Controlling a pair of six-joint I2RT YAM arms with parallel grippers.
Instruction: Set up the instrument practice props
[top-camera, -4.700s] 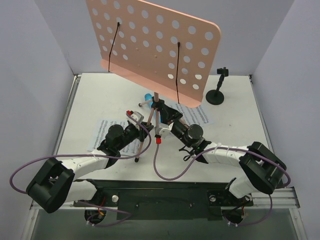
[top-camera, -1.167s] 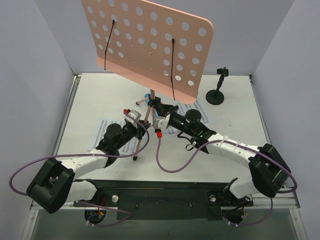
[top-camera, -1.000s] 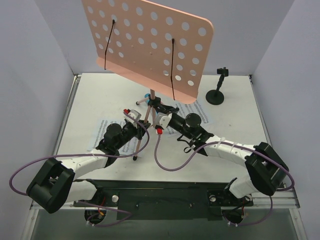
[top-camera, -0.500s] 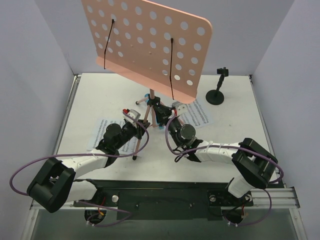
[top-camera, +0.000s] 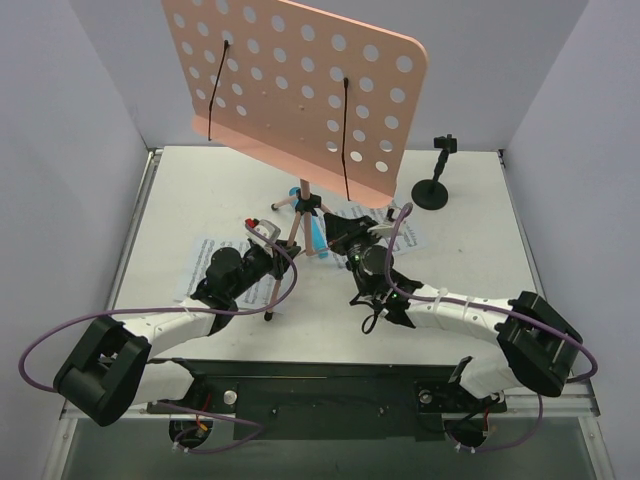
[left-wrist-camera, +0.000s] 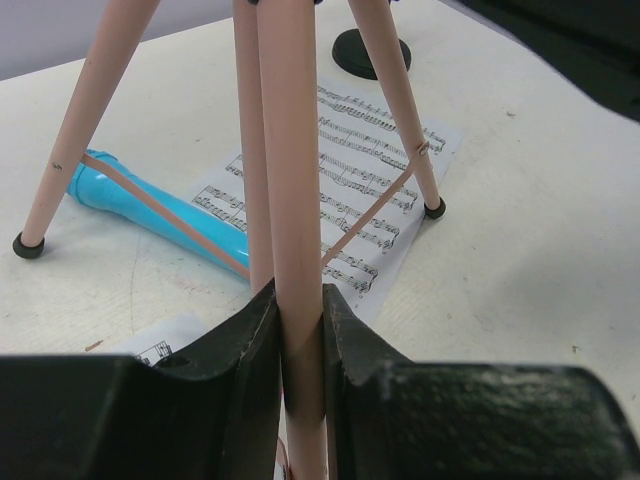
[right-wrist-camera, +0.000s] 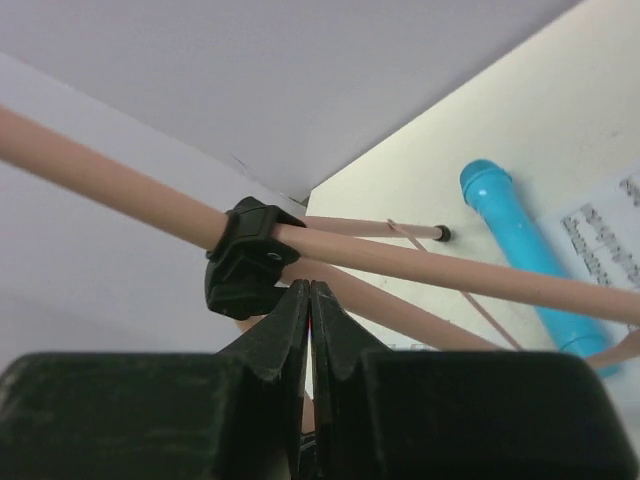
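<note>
The pink perforated music stand (top-camera: 300, 100) stands on thin tripod legs at the table's middle. My left gripper (top-camera: 280, 252) is shut on the near tripod leg (left-wrist-camera: 300, 200), whose pink tube sits squeezed between the jaws. My right gripper (top-camera: 334, 230) is shut with nothing between its jaws. Its tips (right-wrist-camera: 310, 290) lie just under the black tripod hub (right-wrist-camera: 245, 255). The blue microphone (top-camera: 317, 235) lies flat under the tripod, between the two grippers. One sheet-music page (top-camera: 200, 268) lies under the left arm, another (top-camera: 405, 225) to the right. The black mic stand (top-camera: 432, 185) is upright at the back right.
White walls close in the table on the left, right and back. The stand's wide pink desk overhangs the back half of the table. Purple cables loop from both arms. A thin pink brace (left-wrist-camera: 370, 215) links the tripod legs low down.
My right gripper has closed and its wrist has rolled. The left gripper keeps its hold on the leg. The stand's desk has shifted slightly.
</note>
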